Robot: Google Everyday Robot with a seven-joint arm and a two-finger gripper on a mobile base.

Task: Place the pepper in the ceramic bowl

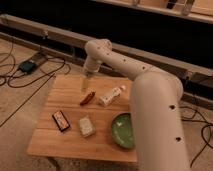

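Observation:
The pepper [87, 98], a small slender dark red-brown chili, lies on the wooden table [65, 137] near its middle. My gripper [85, 86] hangs down from the arm just above and slightly left of the pepper's far end, apart from it. The ceramic bowl [122, 131], wide and green inside with a dark rim, sits at the table's right front; its right part is hidden behind my arm.
A white packet [111, 96] lies right of the pepper. A pale block [86, 126] and a flat black card with red marks [61, 120] lie toward the front. Cables and a power box [27, 66] are on the floor at left.

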